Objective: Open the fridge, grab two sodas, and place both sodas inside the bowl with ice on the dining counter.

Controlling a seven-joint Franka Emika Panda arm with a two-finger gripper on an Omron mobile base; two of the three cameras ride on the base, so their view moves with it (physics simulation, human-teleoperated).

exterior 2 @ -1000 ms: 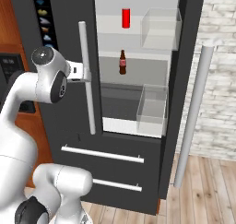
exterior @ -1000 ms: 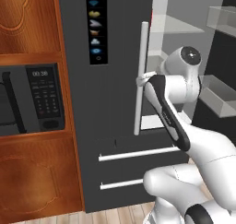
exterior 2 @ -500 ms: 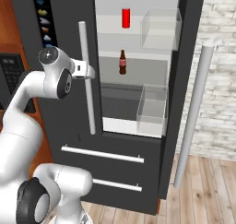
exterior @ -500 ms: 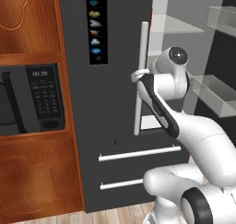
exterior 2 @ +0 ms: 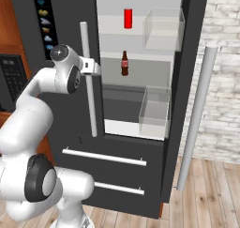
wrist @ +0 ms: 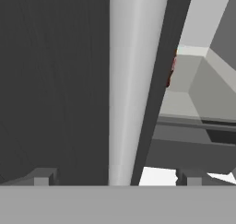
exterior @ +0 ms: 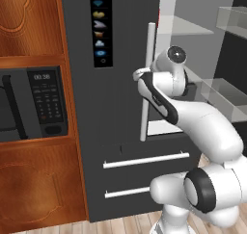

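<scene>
Fridge (exterior 2: 70, 16): tall, dark grey, two doors; right door (exterior 2: 190, 81) stood swung wide, left door shut, with a black icon panel (exterior: 100, 26) down its front. White interior with clear shelves and clear bins (exterior 2: 161, 27).

Red can (exterior 2: 128, 18): upright on the upper shelf, plain bright red.

Brown bottle (exterior 2: 124, 64): upright on the shelf below, almost directly under the can.

Left door handle (exterior 2: 88, 77): long pale bar, vertical, running between the fingertips in the hand view.

Gripper (wrist: 117, 177): jaws stood fully apart, one fingertip either side of the bar, level with the bottle's shelf; contact could not be told.

Two drawers with pale bar pulls (exterior 2: 104, 157) sat below.

Black microwave (exterior: 29, 100), set in red-brown wood cabinetry (exterior: 29, 16), stood left of the fridge. Its left edge was cut off.

Bottle showed as a mere brown-red sliver past the door edge in the hand view.
</scene>
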